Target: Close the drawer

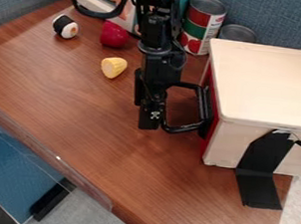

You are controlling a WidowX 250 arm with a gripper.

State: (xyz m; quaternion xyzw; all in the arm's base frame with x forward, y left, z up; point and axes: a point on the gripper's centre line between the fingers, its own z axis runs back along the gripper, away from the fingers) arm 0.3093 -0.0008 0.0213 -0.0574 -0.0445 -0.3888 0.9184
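The drawer (211,121) is at the right of the surface (93,113), its red front facing left and right up against the pale wooden box (269,88), though whether it's fully in I can't tell from this angle. And here's the tool (149,121), hanging straight down at the left end of the black handle (206,107); spread, pressed together or pinching something, I can't tell, and contact with the handle is just as hard to call. Black tape (262,162) runs down the box's near side onto the wood, with pale tape (292,212) beside it. Over to the left of the arm, there's the yellow piece (113,67), a red piece (114,34) behind it, and the black-and-white roll (65,27) farther left. A tall can (203,25) stands behind, near a grey one (238,33).
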